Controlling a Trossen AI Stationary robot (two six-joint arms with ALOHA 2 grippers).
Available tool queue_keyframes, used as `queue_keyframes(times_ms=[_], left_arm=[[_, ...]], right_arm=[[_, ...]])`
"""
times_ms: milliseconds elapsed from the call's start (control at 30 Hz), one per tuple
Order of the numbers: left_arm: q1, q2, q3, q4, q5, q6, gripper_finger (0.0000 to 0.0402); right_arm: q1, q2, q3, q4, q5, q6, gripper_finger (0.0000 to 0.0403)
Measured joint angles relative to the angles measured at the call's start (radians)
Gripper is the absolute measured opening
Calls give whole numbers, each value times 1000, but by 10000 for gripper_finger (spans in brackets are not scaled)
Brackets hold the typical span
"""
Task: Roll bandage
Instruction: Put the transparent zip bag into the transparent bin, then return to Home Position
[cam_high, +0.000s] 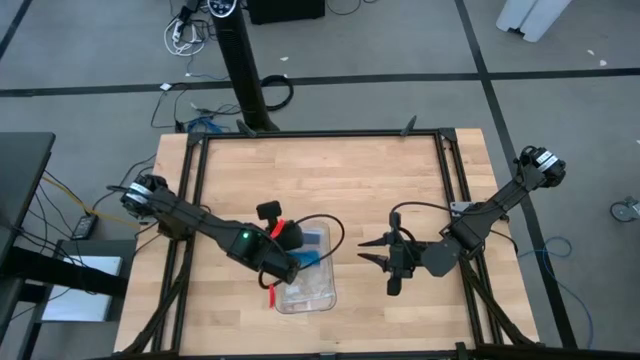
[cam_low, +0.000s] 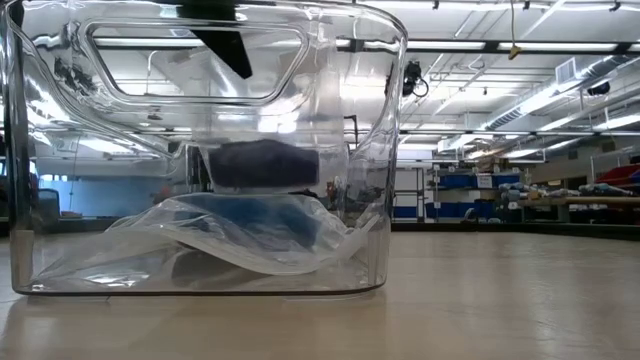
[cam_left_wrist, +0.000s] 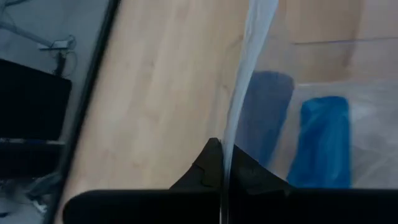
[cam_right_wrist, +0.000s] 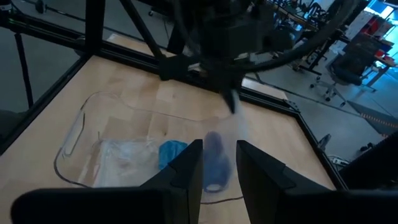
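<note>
Our left claw (cam_high: 283, 268) is pressed together on the thin clear film of a plastic bag over the bin (cam_high: 325, 297); the left wrist view shows that film edge-on between the dark fingers (cam_left_wrist: 208, 168). In the high view this claw sits at about nine o'clock from the tabletop's (cam_high: 330, 170) middle, over the bin's left side. Just past it, inside the bin, hangs the bandage (cam_high: 291, 235), a compact navy roll, in the held bag above the other crumpled clear bag (cam_low: 250, 245), with a light-blue item (cam_high: 313, 241) just beside it at six o'clock.

Our right claw (cam_high: 390, 262) hangs above bare wood at about four o'clock, well apart from the bin, its fingers spread a little with nothing between them.

We judge the roll finished and bagged, so the risks now concern the release. If our left claw pulls away before letting go, it could drag the bag back out of the bin, and the bandage might tumble off the slippery bags and loosen. The bag could also cling to the fingers, jolting the contents.
</note>
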Motion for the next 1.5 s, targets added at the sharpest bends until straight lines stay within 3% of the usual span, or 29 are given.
queue_keyframes(times_ms=[267,433,667,1133,1400,1500], left_arm=[[-46,2,-93,174,176,-47,5],[-76,4,-132,332,354,-51,28],[-105,2,-139,422,469,-45,69],[-115,2,-197,500,531,-86,195],[-148,-2,-157,505,532,-75,218],[-148,-3,-153,449,482,-41,215]], right_arm=[[0,0,0,-15,-1,8,91],[0,0,0,-16,-2,11,92],[0,0,0,-18,-3,27,90],[-3,2,0,-41,-53,96,91],[-44,73,0,-32,-76,135,76],[-70,132,0,0,-115,155,61]])
